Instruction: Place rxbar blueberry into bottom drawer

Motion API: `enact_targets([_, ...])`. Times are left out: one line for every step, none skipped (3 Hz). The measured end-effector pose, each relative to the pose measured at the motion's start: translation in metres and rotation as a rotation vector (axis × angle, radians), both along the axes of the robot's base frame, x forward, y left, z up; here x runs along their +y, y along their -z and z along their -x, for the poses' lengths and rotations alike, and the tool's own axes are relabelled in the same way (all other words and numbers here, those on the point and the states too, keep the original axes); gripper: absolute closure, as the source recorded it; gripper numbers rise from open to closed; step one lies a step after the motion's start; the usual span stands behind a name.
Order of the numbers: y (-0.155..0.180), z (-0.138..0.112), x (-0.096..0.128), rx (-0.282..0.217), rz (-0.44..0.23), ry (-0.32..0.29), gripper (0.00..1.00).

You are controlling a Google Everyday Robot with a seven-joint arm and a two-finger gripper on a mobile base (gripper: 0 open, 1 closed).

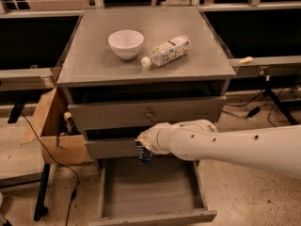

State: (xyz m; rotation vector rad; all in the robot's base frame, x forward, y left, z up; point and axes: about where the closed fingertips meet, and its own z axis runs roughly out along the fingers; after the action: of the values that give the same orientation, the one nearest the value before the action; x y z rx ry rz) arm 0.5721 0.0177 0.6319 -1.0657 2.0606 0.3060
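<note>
My gripper (144, 147) reaches in from the right on a white arm and is shut on the rxbar blueberry (143, 155), a small dark navy-blue bar that hangs down from it. The bar is held in front of the middle drawer's face, just above the back of the bottom drawer (150, 215). The bottom drawer is pulled out, a wide shallow grey tray with nothing visible inside.
On the grey cabinet top (94, 65) stand a white bowl (125, 43) and a white plastic bottle (167, 51) lying on its side. A cardboard box (51, 131) sits left of the cabinet. Dark tables stand behind, and cables lie on the floor.
</note>
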Motion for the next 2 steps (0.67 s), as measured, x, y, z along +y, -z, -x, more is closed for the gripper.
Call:
enact_targets([0.005, 0.002, 0.001, -0.013, 0.004, -0.008, 1.00])
enact_targets([0.049, 0.016, 0.014, -0.046, 0.024, -0.113, 1.00])
